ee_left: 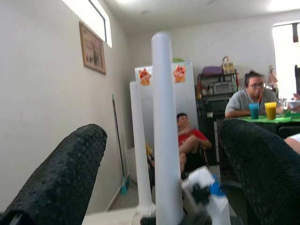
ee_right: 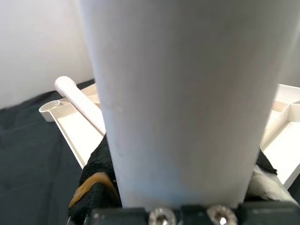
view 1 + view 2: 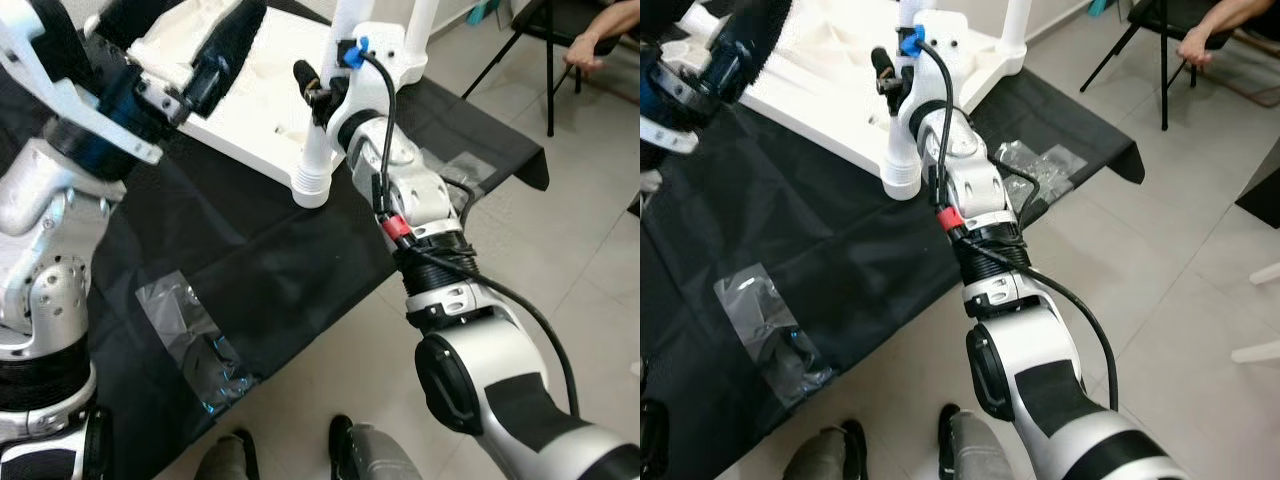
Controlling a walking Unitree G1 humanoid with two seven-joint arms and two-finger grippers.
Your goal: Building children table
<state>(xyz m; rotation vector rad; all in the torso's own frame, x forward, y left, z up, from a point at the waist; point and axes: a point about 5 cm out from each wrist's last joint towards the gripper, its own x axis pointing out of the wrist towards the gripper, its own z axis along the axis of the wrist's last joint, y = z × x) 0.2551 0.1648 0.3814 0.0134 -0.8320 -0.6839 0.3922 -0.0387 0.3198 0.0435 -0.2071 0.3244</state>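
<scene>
Both head eyes look down on the upturned table (image 3: 250, 90); wrist cameras sit close against its legs (image 1: 165, 131).

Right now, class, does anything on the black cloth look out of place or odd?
Yes. The white plastic tabletop lies upside down on the black cloth, with white round legs pointing up; the right gripper clamps one leg.

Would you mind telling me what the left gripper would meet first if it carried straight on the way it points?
Most likely the white table leg standing upright between the left gripper fingers, which are open. How near it is remains unclear.
</scene>
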